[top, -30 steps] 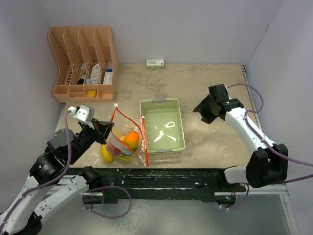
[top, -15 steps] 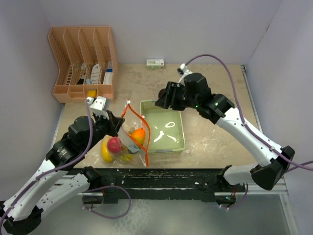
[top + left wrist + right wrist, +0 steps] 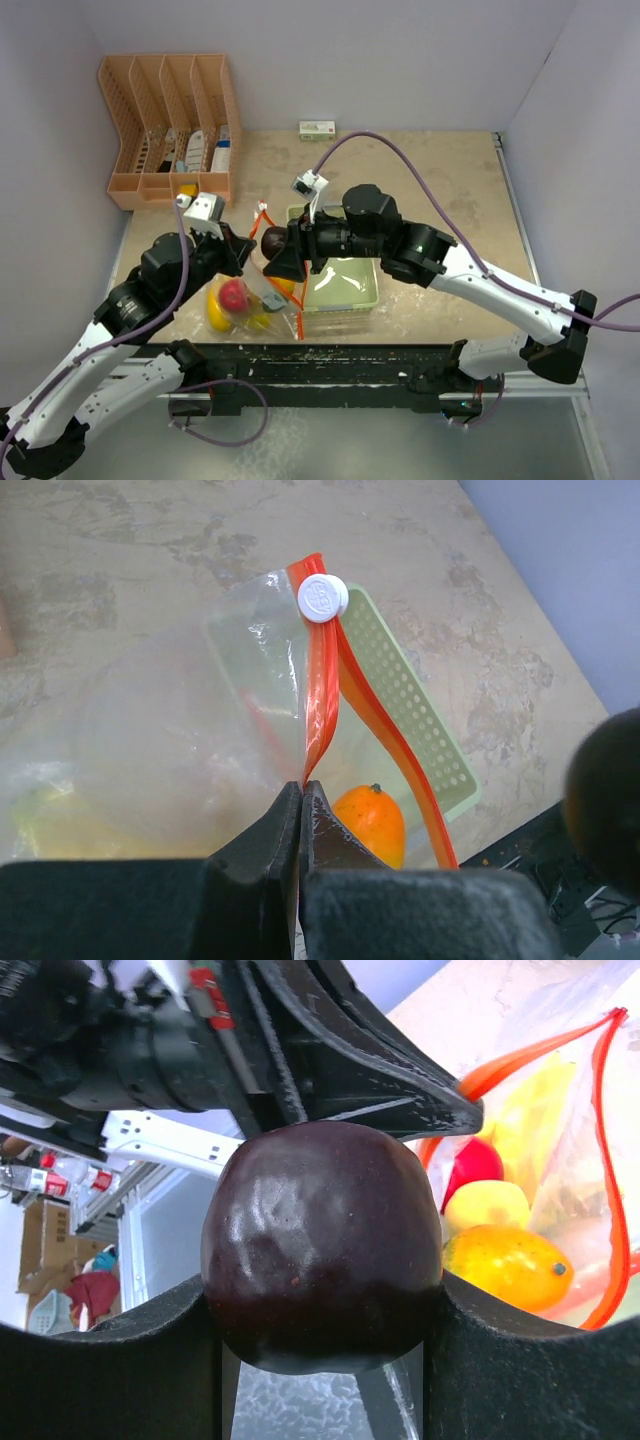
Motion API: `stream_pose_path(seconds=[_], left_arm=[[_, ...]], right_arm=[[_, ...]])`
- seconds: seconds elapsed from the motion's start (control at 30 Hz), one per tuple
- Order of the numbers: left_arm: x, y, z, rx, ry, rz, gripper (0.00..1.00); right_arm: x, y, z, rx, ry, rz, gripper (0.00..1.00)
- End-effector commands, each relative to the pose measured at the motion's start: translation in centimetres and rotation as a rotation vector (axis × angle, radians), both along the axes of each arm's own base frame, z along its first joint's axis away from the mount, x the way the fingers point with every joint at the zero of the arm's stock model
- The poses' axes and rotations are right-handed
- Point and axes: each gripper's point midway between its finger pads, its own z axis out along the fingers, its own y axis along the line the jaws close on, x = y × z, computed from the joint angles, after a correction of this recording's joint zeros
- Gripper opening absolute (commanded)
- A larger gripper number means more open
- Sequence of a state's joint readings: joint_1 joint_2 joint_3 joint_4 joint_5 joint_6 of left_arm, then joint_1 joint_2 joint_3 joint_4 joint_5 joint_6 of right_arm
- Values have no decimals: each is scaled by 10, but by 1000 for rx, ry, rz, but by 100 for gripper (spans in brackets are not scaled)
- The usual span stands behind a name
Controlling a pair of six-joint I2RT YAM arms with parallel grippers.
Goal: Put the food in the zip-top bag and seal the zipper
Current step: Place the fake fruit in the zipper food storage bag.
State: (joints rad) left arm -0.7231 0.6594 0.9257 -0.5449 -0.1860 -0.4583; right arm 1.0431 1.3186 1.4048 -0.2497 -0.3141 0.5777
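The clear zip-top bag point(image 3: 248, 300) lies left of the pale green tray, mouth held up. My left gripper point(image 3: 244, 257) is shut on its orange-red zipper strip point(image 3: 320, 710), which carries a white slider point(image 3: 322, 597). Inside are a red apple point(image 3: 234, 295), yellow fruit point(image 3: 214, 312) and an orange mango point(image 3: 371, 823). My right gripper point(image 3: 280, 258) is shut on the dark purple fruit point(image 3: 322, 1245), also in the top view point(image 3: 274, 240), and holds it at the bag's open mouth point(image 3: 560, 1160), above the fruit inside.
The pale green tray point(image 3: 362, 292) sits under my right arm. An orange slotted rack point(image 3: 170, 130) stands at the back left, a small box point(image 3: 318, 128) at the back wall. The table's front edge point(image 3: 330, 350) runs just below the bag.
My right arm has swung left from the table's right side, over the tray, to the bag's mouth with the dark purple fruit. My left gripper has moved the zipper strip slightly to the right.
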Motion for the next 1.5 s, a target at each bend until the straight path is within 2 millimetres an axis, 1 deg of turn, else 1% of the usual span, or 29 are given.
stream_pose_path(seconds=[0.0, 0.07, 0.13, 0.23, 0.33, 0.47, 0.5, 0.53, 0.6, 0.67, 0.7, 0.77, 0.8, 0.93, 1.0, 1.07, 1.13, 1.23, 1.37, 1.43, 1.47], left_arm=[[-4, -4, 34, -81, -41, -18, 0], [-6, -5, 38, -90, -41, -27, 0], [-9, -6, 40, -99, -37, -37, 0], [-14, -6, 44, -117, -37, -51, 0], [-17, -6, 47, -129, -39, -62, 0], [-21, -5, 47, -127, -31, -69, 0], [-22, -4, 47, -126, -30, -69, 0], [-22, -4, 47, -127, -29, -70, 0], [-23, -3, 48, -132, -32, -68, 0], [-23, -4, 47, -132, -28, -69, 0], [-23, -4, 47, -132, -26, -70, 0], [-23, -4, 45, -131, -18, -69, 0], [-23, -4, 44, -132, -16, -69, 0], [-24, -4, 43, -139, -12, -67, 0], [-24, -4, 43, -140, -11, -66, 0], [-24, -4, 44, -140, -13, -67, 0], [-23, -3, 46, -141, -15, -62, 0], [-21, 1, 48, -147, -13, -31, 0], [-21, 5, 49, -158, -15, -6, 0], [-21, 7, 51, -163, -19, -1, 0], [-21, 7, 52, -167, -19, -1, 0]], right_arm=[[9, 13, -14, 10, -67, 27, 0], [17, 15, -23, -12, -85, 3, 0], [18, 16, -31, -30, -76, 2, 0], [23, 23, -41, -58, -93, 12, 0], [30, 29, -55, -95, -89, 6, 0], [46, 28, -62, -132, -111, -72, 0], [48, 27, -63, -141, -114, -80, 2], [50, 27, -63, -148, -118, -83, 12], [51, 28, -62, -152, -118, -86, 36], [52, 30, -60, -149, -118, -87, 64], [53, 30, -57, -144, -122, -90, 74], [53, 27, -58, -158, -119, -102, 89], [55, 27, -57, -158, -121, -108, 93], [57, 29, -58, -173, -123, -110, 95], [55, 30, -56, -172, -120, -94, 96], [52, 28, -50, -158, -121, -90, 96], [49, 24, -39, -138, -127, -92, 97], [44, 14, -20, -105, -133, -107, 96], [36, -8, 7, -62, -129, -147, 95], [30, -19, 12, -51, -119, -159, 94], [29, -26, 6, -67, -108, -179, 93]])
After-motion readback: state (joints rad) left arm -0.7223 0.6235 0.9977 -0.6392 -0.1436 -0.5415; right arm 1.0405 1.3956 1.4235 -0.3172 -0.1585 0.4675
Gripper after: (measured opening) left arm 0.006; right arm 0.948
